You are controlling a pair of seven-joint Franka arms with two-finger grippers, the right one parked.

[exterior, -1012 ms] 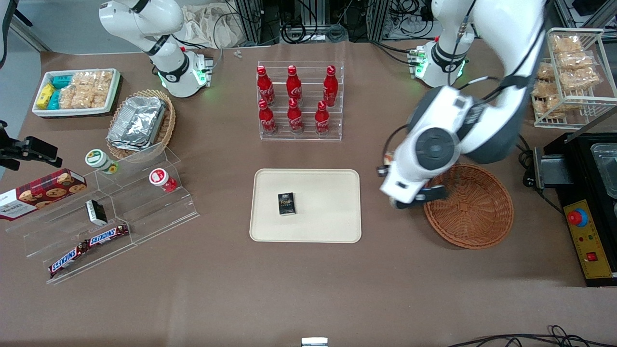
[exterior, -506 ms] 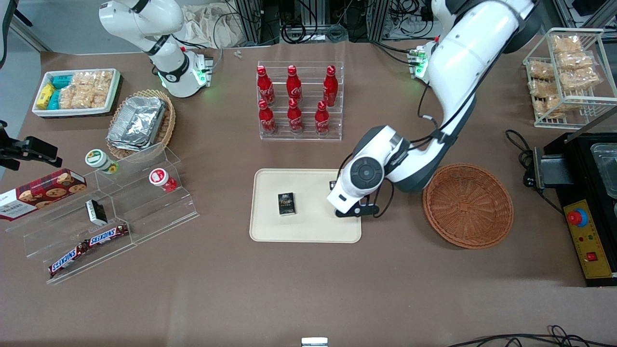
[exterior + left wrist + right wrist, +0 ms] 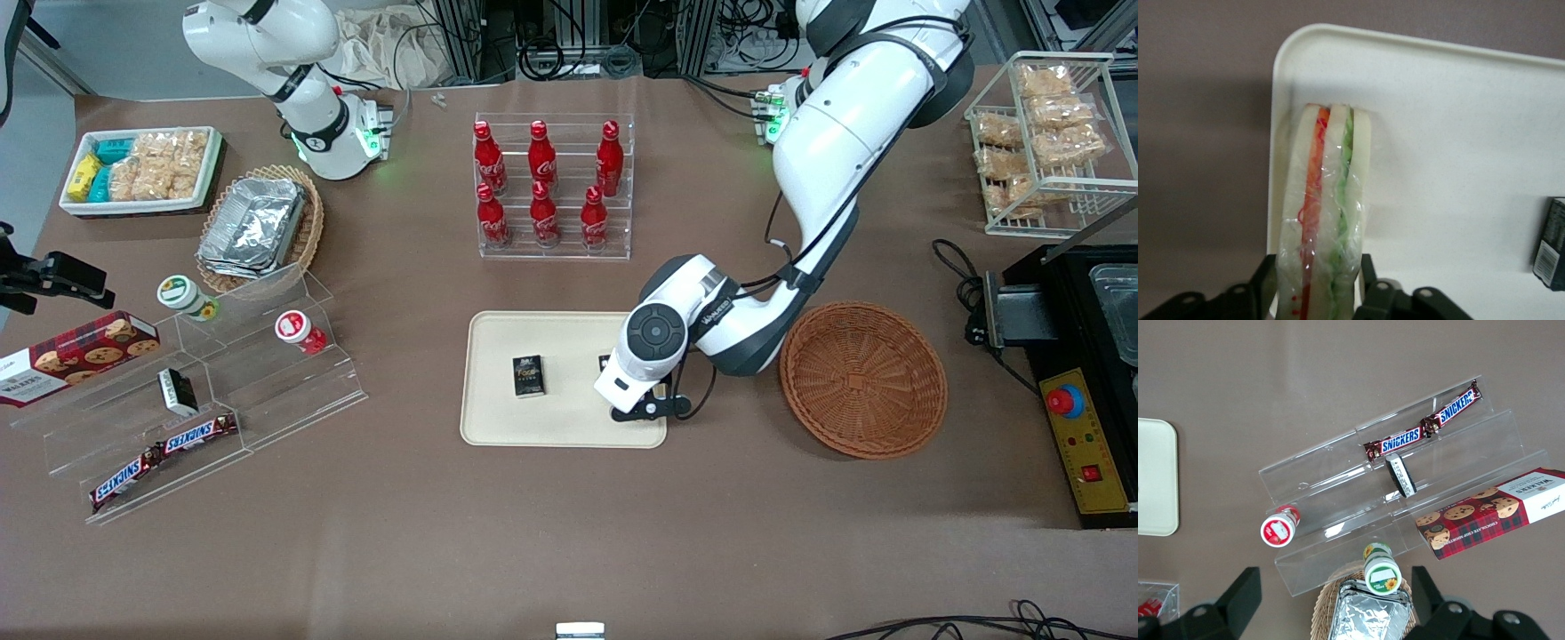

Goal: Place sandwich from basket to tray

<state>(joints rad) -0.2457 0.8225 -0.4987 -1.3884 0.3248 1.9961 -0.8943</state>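
My left gripper (image 3: 636, 391) is low over the cream tray (image 3: 498, 427), near the tray corner closest to the basket. In the left wrist view it (image 3: 1318, 287) is shut on the wrapped sandwich (image 3: 1328, 207), a pale bread wedge with orange and green filling layers, held on edge over the tray's (image 3: 1458, 153) corner. In the front view the arm hides the sandwich. The reddish-brown wicker basket (image 3: 862, 380) stands beside the tray, toward the working arm's end, with nothing in it.
A small black box (image 3: 528, 375) lies on the tray and shows in the left wrist view (image 3: 1551, 243). A clear rack of red cola bottles (image 3: 551, 188) stands farther from the front camera than the tray. Clear snack shelves (image 3: 204, 400) lie toward the parked arm's end.
My left gripper moved from the basket's edge across to the tray with the sandwich, then came slightly lower and nearer the front camera over the tray corner.
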